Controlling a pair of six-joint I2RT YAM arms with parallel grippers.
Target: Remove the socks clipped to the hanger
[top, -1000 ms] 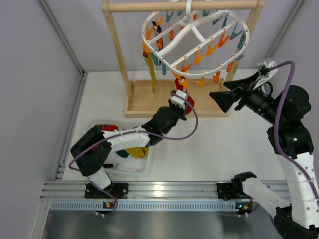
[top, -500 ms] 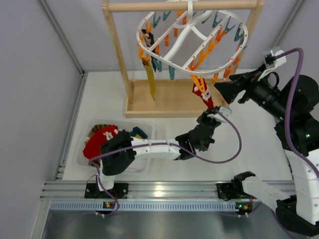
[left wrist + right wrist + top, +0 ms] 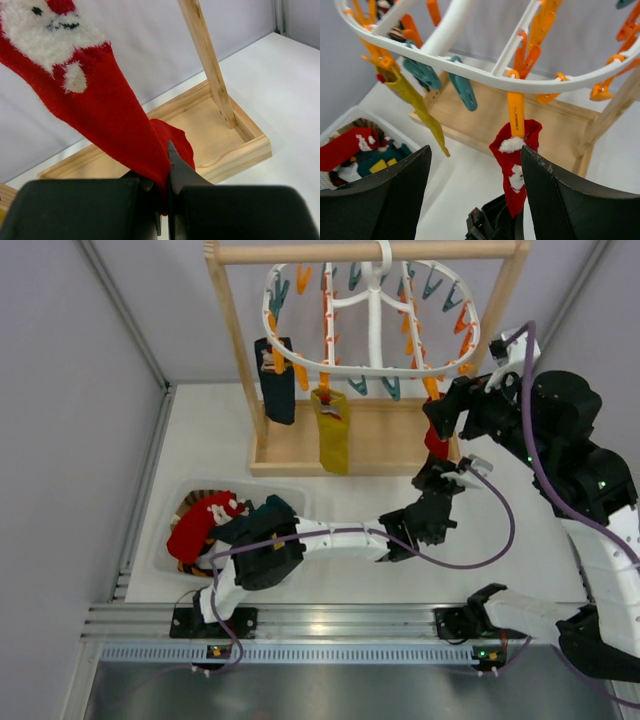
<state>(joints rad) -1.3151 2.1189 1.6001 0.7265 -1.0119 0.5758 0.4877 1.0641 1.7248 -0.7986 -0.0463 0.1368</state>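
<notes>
Three clipped: red sock (image 3: 115,115), navy sock (image 3: 277,380), mustard sock (image 3: 331,430).
Changed: hanger (image 3: 372,300) has turned; left gripper (image 3: 162,200) clamps red sock, pull due.
Right gripper (image 3: 475,150): spread, empty.

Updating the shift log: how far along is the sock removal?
Done: several socks lie in the clear plastic bin. In hand: left fingers pinch the red Santa sock, still under its orange clip. Left: that one, plus the navy sock and mustard yellow sock on the white plastic hanger.

Red sock (image 3: 509,159), mustard sock (image 3: 332,432), navy sock (image 3: 277,382) hang from white hanger (image 3: 374,325).
</notes>
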